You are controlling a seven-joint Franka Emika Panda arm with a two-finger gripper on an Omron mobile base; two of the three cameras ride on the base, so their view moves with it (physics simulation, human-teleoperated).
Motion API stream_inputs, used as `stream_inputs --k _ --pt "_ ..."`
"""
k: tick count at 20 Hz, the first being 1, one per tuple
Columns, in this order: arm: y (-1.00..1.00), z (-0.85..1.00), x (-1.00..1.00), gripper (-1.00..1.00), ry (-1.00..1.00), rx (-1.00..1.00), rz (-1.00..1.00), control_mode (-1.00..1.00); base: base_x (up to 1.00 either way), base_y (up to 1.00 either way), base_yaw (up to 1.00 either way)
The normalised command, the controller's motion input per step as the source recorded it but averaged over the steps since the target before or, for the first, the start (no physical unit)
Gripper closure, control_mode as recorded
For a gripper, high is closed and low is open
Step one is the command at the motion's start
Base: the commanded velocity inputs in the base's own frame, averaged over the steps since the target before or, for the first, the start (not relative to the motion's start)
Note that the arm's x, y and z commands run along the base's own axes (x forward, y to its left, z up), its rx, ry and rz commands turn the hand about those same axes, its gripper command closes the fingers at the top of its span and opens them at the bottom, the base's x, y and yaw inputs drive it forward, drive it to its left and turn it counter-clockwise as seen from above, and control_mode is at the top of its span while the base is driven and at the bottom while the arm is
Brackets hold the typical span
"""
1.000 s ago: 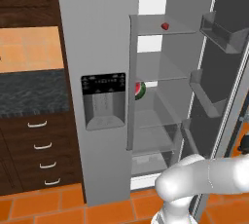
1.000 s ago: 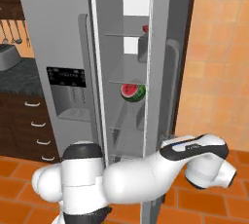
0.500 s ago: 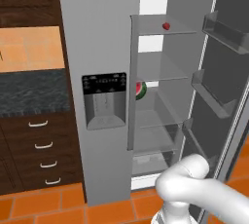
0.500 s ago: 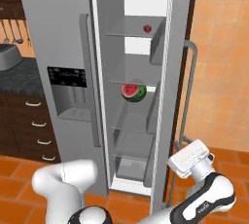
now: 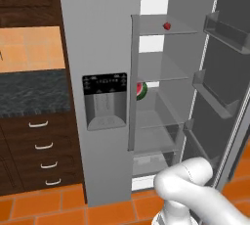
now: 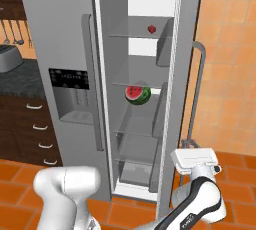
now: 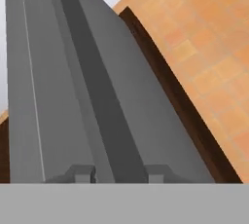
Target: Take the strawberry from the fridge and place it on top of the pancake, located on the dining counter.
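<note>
Strawberry [image 6: 151, 29] on open fridge's [image 6: 65, 34] top shelf

A kitchen, seemingly: fridge [image 5: 102, 72], dark drawers [image 5: 39, 146], speckled countertop [image 5: 29, 92], orange tiles.

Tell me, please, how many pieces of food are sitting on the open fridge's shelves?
2: the strawberry on the top shelf, and the watermelon slice two shelves lower. The bottom drawer's contents are hidden.

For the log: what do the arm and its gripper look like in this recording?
The arm is smooth, glossy white with rounded, tube-like links and a dark grey to black joint section near the wrist. The hand is a flat white block with a small dark camera stub. The gripper has two small, dark grey, blocky fingertips. No cables are visible.
</note>
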Motion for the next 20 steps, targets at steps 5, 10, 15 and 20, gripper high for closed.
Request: stream_inputs --k 5,10,15,20 --pt "-0.63 0.48 -0.41 1.00 -0.08 0.16 0.00 -1.00 0.00 0.00 0.00" --pt "-0.12 0.70 -0.79 -1.00 -0.25 0.06 0.00 -1.00 0.00 0.00 0.00" --pt "0.23 0.60 -0.97 -1.00 -0.12 0.02 -0.01 -1.00 0.00 0.00 0.00" --pt "0.86 0.83 -0.83 -1.00 0.22 -0.01 -0.07 -1.00 0.00 0.00 0.00"
